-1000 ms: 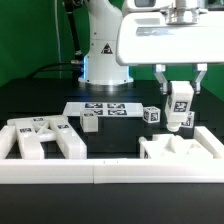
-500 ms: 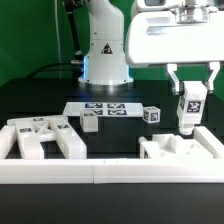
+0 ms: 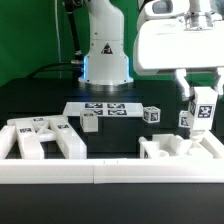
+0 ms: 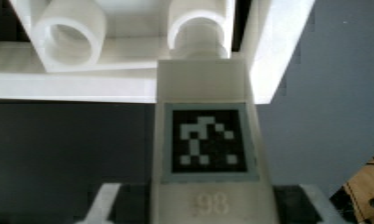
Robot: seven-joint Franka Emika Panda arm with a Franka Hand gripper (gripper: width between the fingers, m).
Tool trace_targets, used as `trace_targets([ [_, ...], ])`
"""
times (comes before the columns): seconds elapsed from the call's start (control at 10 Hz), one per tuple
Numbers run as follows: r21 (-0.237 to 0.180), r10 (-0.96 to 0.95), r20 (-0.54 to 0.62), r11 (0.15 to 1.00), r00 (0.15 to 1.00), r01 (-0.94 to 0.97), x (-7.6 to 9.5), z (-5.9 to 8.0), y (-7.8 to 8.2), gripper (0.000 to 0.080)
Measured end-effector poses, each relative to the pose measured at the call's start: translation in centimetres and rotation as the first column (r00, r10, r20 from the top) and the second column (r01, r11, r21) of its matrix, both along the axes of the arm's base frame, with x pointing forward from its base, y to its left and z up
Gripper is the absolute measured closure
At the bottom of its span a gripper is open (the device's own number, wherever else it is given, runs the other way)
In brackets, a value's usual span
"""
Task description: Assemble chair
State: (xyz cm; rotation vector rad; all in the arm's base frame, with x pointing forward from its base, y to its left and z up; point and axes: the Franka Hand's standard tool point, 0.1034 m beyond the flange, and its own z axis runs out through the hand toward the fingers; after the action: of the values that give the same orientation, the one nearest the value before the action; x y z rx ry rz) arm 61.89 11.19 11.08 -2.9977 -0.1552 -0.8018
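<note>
Exterior view: the gripper (image 3: 203, 93) is clamped on a white square post (image 3: 203, 112), one finger on each side face. The post hangs tilted with its long axis well off vertical and its black-and-white tag facing the camera. The socketed slab (image 3: 165, 150), the chair part that I judge is meant to receive it, lies directly below. The post stands over the end of the slab towards the exterior view's right. From here I cannot tell whether its lower end touches the slab or clears it. The slab is matte white and blocky, with raised walls and notches. A plain white border rail (image 3: 100, 172) runs just in front of the slab. A flat marker board (image 3: 100, 107) lies well behind it, towards the exterior view's left. More white tagged chair parts (image 3: 45, 135) rest far from the slab on that same side.

Wrist view: the post (image 4: 210, 110) runs straight away from the gripper (image 4: 210, 205), smooth and square-edged, with its tag sharp against the matte face. The dark fingers (image 4: 113, 205) press on it from both sides. Its far end lines up with one round socket (image 4: 198, 35) of the slab, and a second socket (image 4: 68, 40) sits just beside that one. The coming move probably depends on bringing the post's axis in line with the nearer socket before pushing straight down.
</note>
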Motion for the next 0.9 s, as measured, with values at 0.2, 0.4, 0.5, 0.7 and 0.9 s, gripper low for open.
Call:
trace_targets([
  [0.2, -0.014, 0.020, -0.006, 1.000, 1.000, -0.021, 0.1, -0.8, 0.0, 0.0509],
  [0.4, -0.016, 0.021, -0.006, 1.000, 1.000, -0.021, 0.4, -1.3, 0.1, 0.0509],
  [0.5, -0.015, 0.024, -0.002, 1.000, 1.000, -0.024, 0.8, -1.3, 0.3, 0.0508],
  [0.7, -0.017, 0.026, -0.005, 1.000, 1.000, -0.026, 0.9, -1.7, 0.4, 0.0508],
  [0.9, -0.020, 0.028, -0.010, 0.999, 1.000, -0.028, 1.0, -2.3, 0.4, 0.0508],
])
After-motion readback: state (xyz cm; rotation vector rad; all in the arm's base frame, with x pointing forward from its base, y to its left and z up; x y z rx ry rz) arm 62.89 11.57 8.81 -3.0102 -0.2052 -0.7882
